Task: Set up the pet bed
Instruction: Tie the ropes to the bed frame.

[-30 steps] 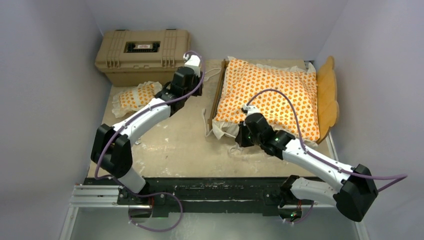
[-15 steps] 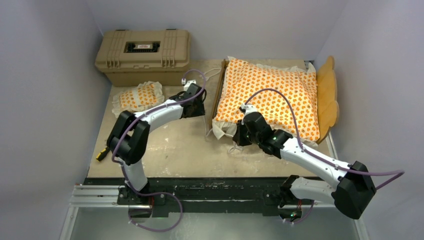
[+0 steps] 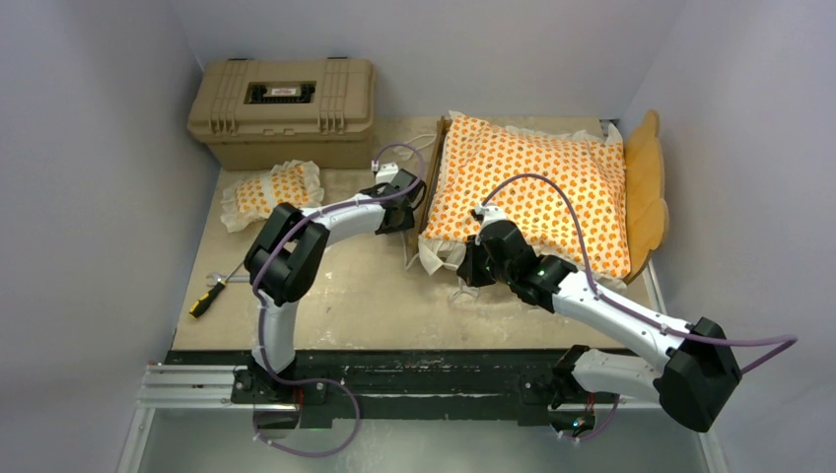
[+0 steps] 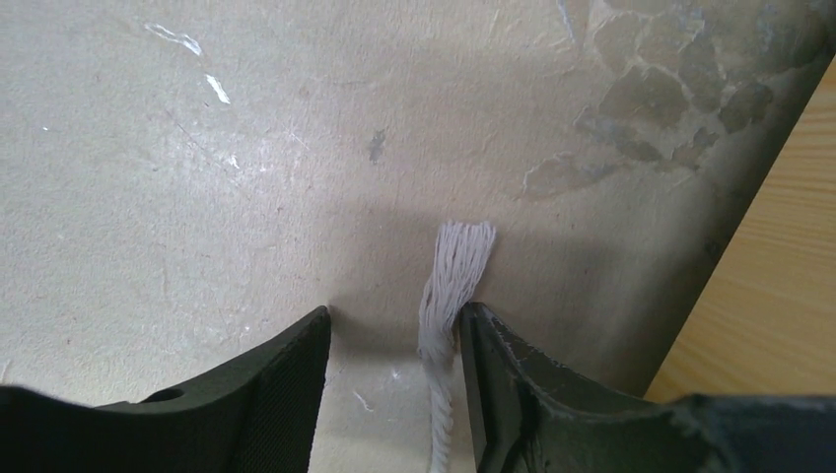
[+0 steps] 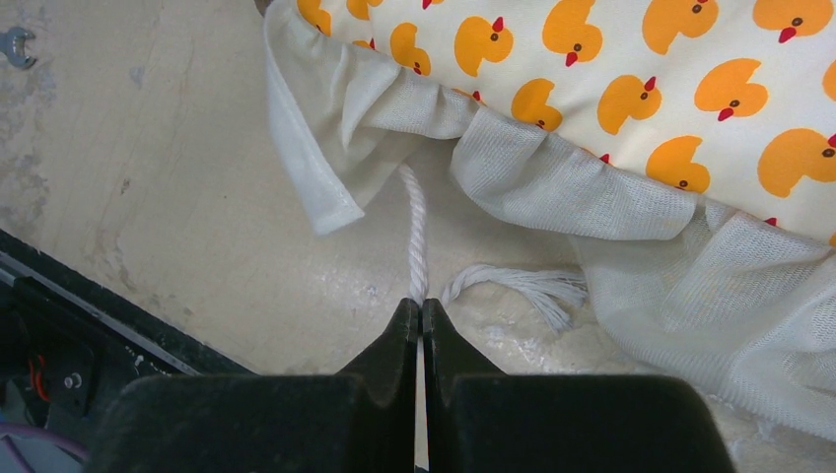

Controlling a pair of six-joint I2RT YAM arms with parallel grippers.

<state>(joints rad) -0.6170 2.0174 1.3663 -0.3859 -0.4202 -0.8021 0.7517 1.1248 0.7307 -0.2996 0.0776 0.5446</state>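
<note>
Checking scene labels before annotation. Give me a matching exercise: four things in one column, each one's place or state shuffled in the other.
1. pillow
2. screwdriver
3. right gripper
4. left gripper

A. jaws shut on a white cord
B. lying in front of the tan case
C. jaws apart, a frayed cord end between them
D. near the left edge of the table

Pairs: 1-B, 2-D, 3-A, 4-C

White arms point(image 3: 340, 215), black joints point(image 3: 291, 258), looping purple cables point(image 3: 552, 182), black wedge-tipped hands point(image 5: 421, 313).
</note>
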